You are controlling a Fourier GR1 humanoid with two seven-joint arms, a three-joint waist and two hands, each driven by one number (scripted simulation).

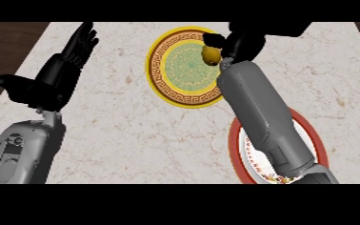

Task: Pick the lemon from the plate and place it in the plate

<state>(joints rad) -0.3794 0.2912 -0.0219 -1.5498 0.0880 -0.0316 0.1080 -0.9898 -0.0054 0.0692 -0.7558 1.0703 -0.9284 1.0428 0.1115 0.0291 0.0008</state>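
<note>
A yellow lemon is held in my right hand, whose fingers curl round it and leave most of it in view. The hand hovers over the right side of a yellow-rimmed plate with a green patterned centre. A red-rimmed white plate lies at the lower right, largely covered by my right forearm. My left hand rests open at the left, fingers pointing up.
The marble counter spreads between the two arms. A dark wooden edge shows at the far left beyond the counter.
</note>
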